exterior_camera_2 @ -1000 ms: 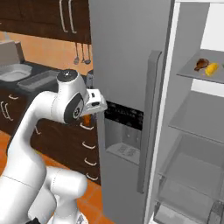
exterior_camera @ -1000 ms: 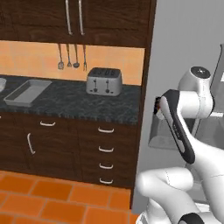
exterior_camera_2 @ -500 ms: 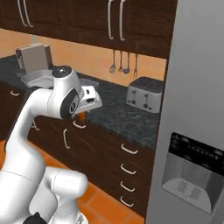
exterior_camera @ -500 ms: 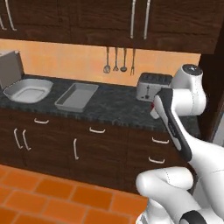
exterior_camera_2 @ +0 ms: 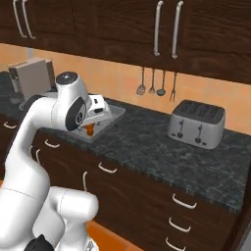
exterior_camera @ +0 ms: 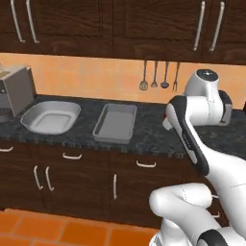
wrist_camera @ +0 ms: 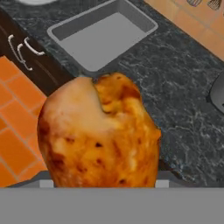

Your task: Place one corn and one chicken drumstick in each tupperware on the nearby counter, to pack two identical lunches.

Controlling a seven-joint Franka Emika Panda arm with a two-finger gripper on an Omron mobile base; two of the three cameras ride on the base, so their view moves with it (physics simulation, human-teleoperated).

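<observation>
- Orange-brown chicken drumstick fills the lower centre, clamped in the gripper.
- Grey rectangular tupperware sits upper centre on the counter.

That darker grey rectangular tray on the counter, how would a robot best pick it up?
Pinch one raised side wall of the grey tray from straight above, one finger inside, one outside. It lies flat, empty and open-topped on the counter, likely too wide to span. The gripper holds a chicken drumstick now.
</observation>
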